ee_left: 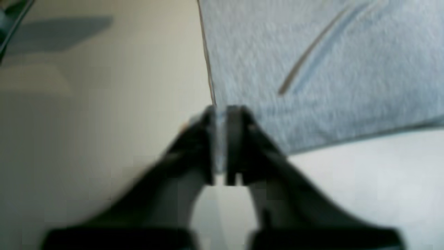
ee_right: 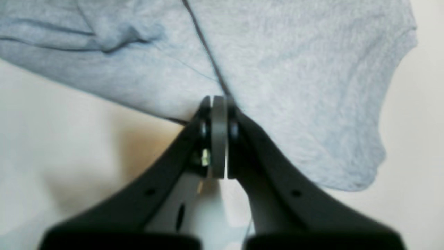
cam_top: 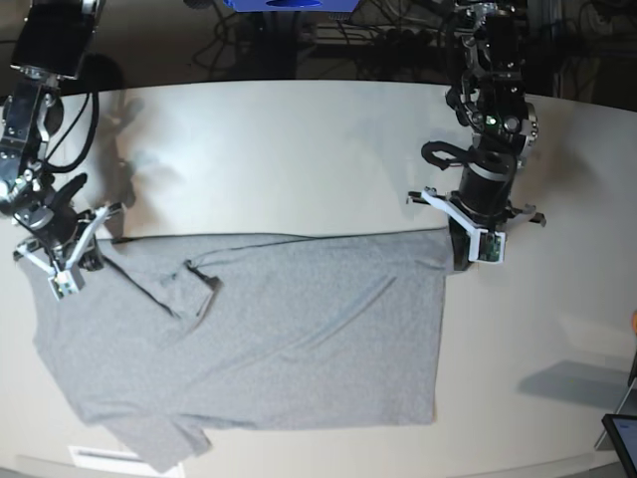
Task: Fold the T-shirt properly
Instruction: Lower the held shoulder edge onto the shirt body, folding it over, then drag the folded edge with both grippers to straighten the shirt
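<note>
The left gripper (ee_left: 219, 146) has its jaws closed on a thin pinch of the T-shirt (cam_top: 269, 339), right at a corner of the cloth where the side edge meets the hem; in the left wrist view a sliver of grey fabric shows between the pads. The right gripper (ee_right: 218, 139) has its jaws pressed together too, clamped on the shirt's edge by the seam where the sleeve joins the body, with the sleeve hanging loose beside it.

Outward from both grips, the shirt lies spread across the near half of the counter (cam_top: 299, 149), plain side up, its far edge stretched between the two arms. One sleeve is rumpled near the middle of that edge, and the other trails toward the counter's near edge.

Both holds look shallow, taken at the very margin of the cloth. If the arms lift or pull apart unevenly, a corner could slip free and the fold would go askew. The bunched sleeve may also get trapped inside the fold, leaving a lump.
</note>
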### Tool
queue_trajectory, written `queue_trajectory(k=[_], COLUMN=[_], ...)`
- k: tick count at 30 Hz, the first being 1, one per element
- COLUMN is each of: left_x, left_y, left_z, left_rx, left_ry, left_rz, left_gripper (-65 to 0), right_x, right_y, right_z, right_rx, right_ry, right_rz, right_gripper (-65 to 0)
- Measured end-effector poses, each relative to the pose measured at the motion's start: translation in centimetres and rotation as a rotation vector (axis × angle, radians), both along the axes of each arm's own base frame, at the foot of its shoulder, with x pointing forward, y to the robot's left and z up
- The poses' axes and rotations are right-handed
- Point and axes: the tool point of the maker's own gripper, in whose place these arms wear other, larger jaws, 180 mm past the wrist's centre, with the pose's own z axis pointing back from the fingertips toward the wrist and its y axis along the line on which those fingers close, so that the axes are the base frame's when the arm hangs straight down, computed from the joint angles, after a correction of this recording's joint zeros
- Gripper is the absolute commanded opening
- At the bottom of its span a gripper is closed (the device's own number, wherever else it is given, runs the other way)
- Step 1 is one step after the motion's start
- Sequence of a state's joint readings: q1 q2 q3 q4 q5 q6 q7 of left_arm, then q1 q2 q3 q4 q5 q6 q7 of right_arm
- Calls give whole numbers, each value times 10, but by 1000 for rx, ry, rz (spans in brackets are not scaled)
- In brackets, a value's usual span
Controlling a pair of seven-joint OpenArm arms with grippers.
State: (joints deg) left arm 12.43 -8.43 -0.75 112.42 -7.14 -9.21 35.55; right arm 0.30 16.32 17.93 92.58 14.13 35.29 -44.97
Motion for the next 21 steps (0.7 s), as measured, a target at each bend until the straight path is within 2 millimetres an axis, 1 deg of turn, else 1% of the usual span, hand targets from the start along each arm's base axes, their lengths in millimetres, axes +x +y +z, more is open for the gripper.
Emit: queue_trajectory(k=[1, 2, 4, 5, 7, 9, 11, 12, 15, 17, 18, 21], left_x=[4, 10, 18, 21, 27, 31, 33, 34, 39, 42, 41, 38], left_y=[0, 0, 1, 3, 10, 11, 11, 13, 15, 15, 13, 4], left_z=[5, 8, 5, -1, -23, -43, -56, -61, -62, -66, -71, -82], left_rx=[-1, -7, -14, -18, -24, -38, -50, -49, -52, -55, -55, -35], left_ry=[-14, -30, -30, -14, 44, 92, 125, 140, 138, 147, 160, 194], left_rz=[0, -1, 5, 12, 32, 42, 41, 46, 57, 55, 48, 20], left_gripper=[-650, -650, -650, -650, -650, -650, -650, -650, -650, -650, -650, -650], right_x=[3, 8, 15, 18, 24, 25, 26, 26, 27, 24, 23, 23], right_y=[-4, -7, -7, -8, -20, -28, -32, -34, -37, -37, -37, -38], right_z=[-4, -6, -7, -10, -20, -25, -30, -34, -45, -54, -58, -62], right_rx=[2, 9, 42, 63, 60, 65, 76, 80, 113, 133, 145, 169], right_ry=[9, 11, -7, -3, 23, 34, 42, 54, 66, 81, 84, 75], right_rz=[-14, -23, -18, -18, -57, -69, -71, -80, -101, -111, -118, -129], right_gripper=[-630, -646, -650, -650, -650, -650, -650, -650, -650, -650, -650, -650])
